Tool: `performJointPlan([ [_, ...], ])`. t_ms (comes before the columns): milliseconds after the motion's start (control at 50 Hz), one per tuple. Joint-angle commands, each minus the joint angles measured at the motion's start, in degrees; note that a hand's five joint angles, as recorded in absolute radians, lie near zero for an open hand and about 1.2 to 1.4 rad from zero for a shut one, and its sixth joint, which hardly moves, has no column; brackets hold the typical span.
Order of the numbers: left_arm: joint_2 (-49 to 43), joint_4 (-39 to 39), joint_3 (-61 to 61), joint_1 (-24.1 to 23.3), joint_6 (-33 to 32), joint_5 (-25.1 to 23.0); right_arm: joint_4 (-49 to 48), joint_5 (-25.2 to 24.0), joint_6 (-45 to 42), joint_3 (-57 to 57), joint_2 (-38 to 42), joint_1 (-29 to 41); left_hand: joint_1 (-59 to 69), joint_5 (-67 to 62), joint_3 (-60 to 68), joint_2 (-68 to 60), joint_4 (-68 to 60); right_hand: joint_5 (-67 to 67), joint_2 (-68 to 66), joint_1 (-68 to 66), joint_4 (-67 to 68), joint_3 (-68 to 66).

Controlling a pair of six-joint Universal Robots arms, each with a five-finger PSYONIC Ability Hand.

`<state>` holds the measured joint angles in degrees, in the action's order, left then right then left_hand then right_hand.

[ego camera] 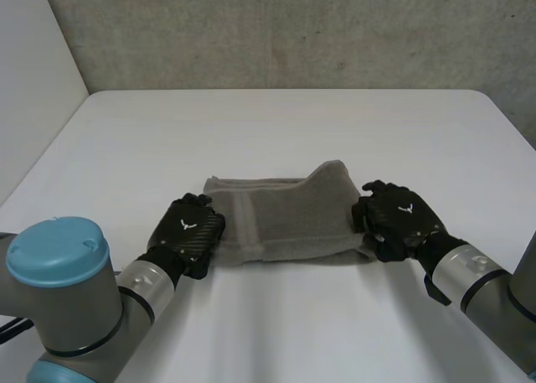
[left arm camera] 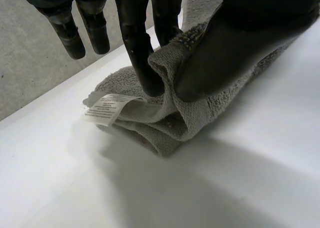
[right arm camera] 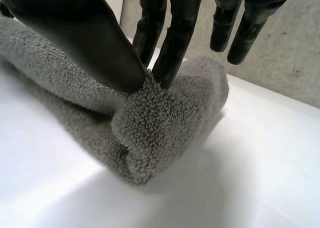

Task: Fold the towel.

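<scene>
A grey towel [ego camera: 289, 218] lies folded in the middle of the white table [ego camera: 276, 131]. My left hand [ego camera: 186, 232] is at its left end, and in the left wrist view thumb and fingers [left arm camera: 140, 53] pinch a fold of the towel [left arm camera: 165, 118] beside a white label [left arm camera: 107, 108]. My right hand [ego camera: 399, 219] is at the right end. There its thumb and fingers [right arm camera: 172, 43] pinch a raised fold of the towel [right arm camera: 155, 133]. The far right corner of the towel stands up a little.
A grey wall [ego camera: 293, 31] runs behind the table. Bare tabletop lies all round the towel, with the far edge well behind it.
</scene>
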<state>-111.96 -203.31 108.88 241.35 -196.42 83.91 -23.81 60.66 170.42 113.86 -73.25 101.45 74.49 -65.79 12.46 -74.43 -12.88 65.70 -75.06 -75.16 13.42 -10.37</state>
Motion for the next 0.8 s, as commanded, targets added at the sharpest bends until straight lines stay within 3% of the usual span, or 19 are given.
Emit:
performJointPlan([
  [20, -1.8, -1.5, -0.1, -0.4, -0.4, 0.0, 2.7, -0.5, -3.7, 2.4, 0.0, -0.1, 5.5, -4.2, -2.5, -5.6, 2.9, -8.0, 7.3, 7.4, -3.4, 0.4],
  [80, -2.0, -1.5, 0.1, -0.5, -1.0, 0.1, 2.9, -0.5, -4.2, 3.4, -0.2, -0.4, 5.5, -4.2, -2.5, -5.6, 2.9, -18.0, 17.3, 17.5, -3.4, 0.4],
  [160, -1.9, -1.7, 0.0, 0.2, -1.3, 0.1, 2.9, -0.5, -4.4, 4.1, -0.5, -1.8, 5.5, -4.2, -2.5, -5.6, 2.9, -21.4, 20.7, 20.8, -3.4, 0.4],
  [260, -1.9, -1.8, 0.0, 1.5, -1.4, 0.1, 2.9, -0.6, -4.4, 5.1, -2.1, -2.3, 5.5, -4.2, -2.5, -5.6, 2.9, -40.5, 39.9, 40.0, -3.4, 0.4],
  [540, -0.5, -2.9, -0.2, 3.9, -1.4, 0.1, 1.0, -0.4, -3.4, 7.2, -6.5, -2.7, 5.5, -4.2, -2.5, -5.6, 2.9, -38.9, 38.2, 38.3, -3.4, 0.4],
  [800, -0.1, -4.0, 1.0, 3.9, -1.4, 0.1, -2.5, 0.1, -2.8, 5.6, 0.1, -2.7, 5.5, -4.2, -2.5, -5.6, 2.9, -34.0, 33.3, 33.5, -3.4, 0.4],
])
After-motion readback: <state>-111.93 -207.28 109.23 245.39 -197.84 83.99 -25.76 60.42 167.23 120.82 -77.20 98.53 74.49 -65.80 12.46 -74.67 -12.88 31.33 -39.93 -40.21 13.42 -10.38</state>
